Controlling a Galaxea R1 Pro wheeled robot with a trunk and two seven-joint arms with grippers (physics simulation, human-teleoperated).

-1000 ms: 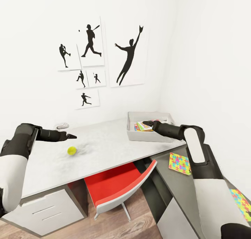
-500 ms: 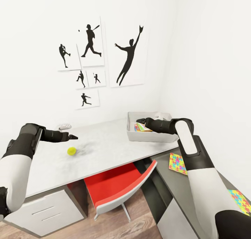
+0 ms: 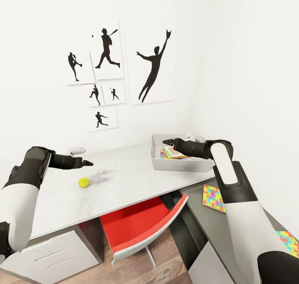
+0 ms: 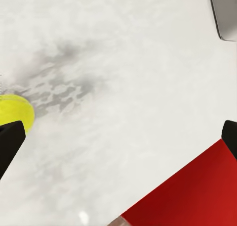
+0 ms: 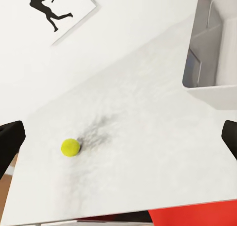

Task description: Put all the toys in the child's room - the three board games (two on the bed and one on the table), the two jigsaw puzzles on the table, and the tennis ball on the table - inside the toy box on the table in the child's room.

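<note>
Since a second ago my right gripper (image 3: pixel 166 142) has come up out of the toy box (image 3: pixel 158 163) and now hangs over its near-left rim, pointing left, and the tennis ball (image 3: pixel 84 182) sits slightly lower and further left in the head view, though that whole picture has shifted a little too, so I put this down to the camera; the left gripper (image 3: pixel 89 163) holds much as it was, above the table (image 3: pixel 133 178) and just beyond the ball, pointing right; in both wrist views the black fingertips stand at opposite edges of the picture, so both pairs of fingers are wide apart and hold nothing; the ball is small, round and yellow-green, resting on the light grey top well apart from the bin, with a grey smudge of shadow beside it; the toy box is a shallow light grey bin at the back right of the light top, near the wall corner, its long axis running left to right across the head view; inside it a board game (image 3: pixel 174 152) lies flat, showing green, yellow and red, its long axis angled toward the right, its lettering too small for me to read; one jigsaw puzzle (image 3: pixel 213 197) lies flat on the dark grey top, a tilted sheet of yellow, pink, blue and green pieces; a second puzzle (image 3: pixel 289 241) shows at the right edge, partly behind my right arm; a red chair (image 3: pixel 141 228) is tucked under the desk.
</note>
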